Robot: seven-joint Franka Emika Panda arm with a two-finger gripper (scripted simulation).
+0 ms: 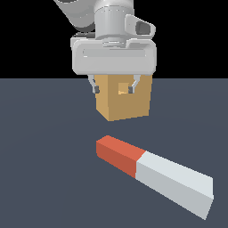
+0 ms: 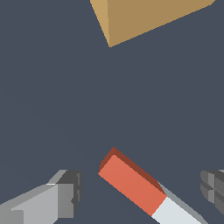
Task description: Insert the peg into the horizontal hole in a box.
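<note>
Red-ended white peg (image 1: 153,173) lies flat before the tan box (image 1: 127,104).

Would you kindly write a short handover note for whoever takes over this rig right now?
End effector: open, empty, raised above the floor in front of the box.
Peg: lying flat on the floor, untouched, red end toward the box, at an angle to it.
Hole: in the box face, empty.
Done: nothing grasped yet.
Left: descend, grip the peg, lift, align with the hole, insert.
</note>
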